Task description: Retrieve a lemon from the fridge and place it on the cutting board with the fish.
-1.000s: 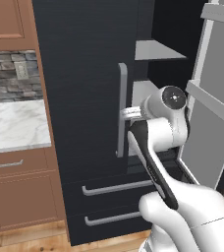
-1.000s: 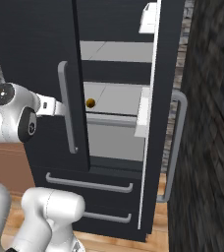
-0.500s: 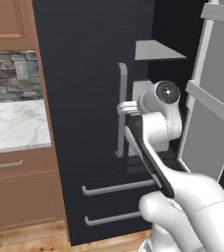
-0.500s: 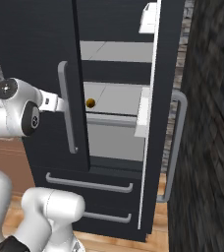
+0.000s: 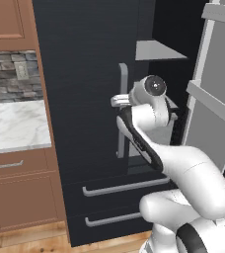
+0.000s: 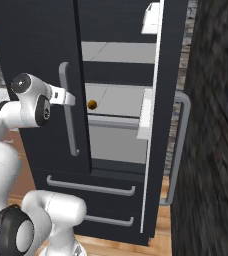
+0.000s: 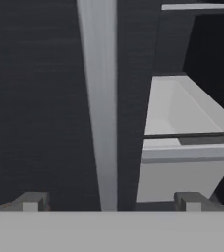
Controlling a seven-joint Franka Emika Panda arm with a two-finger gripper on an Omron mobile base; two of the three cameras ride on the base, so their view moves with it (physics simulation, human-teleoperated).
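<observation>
Black fridge [image 5: 85,99] with right door [image 6: 156,120] swung wide, left door shut, long grey bar handle [image 5: 123,108] upright on it. Small yellow-orange lemon [image 6: 92,104] resting on a grey-white shelf [image 6: 118,100] inside, at about 3 o'clock from the left door's handle in the right base view, just past the door edge. White arm reaching up from below, end effector [image 7: 109,199] level with the handle's middle, fingers spread wide apart with nothing between them but the grey bar itself, straddled at 12 o'clock in the hand view; contact with the bar impossible to tell. Two dark fingertips [image 7: 31,201] at 7 and 5 o'clock of that view. Pale interior bin and shelf edge visible at 3 o'clock in the hand view. Two lower drawers [image 5: 114,197] with horizontal grey pulls beneath the doors. Brown wooden cabinets [image 5: 16,188] at 9 o'clock of the fridge in the left base view, topped by a white marble tabletop [image 5: 13,126], stone backsplash [image 5: 8,76] above. Dark textured wall [image 6: 211,150] at 3 o'clock in the right base view.
</observation>
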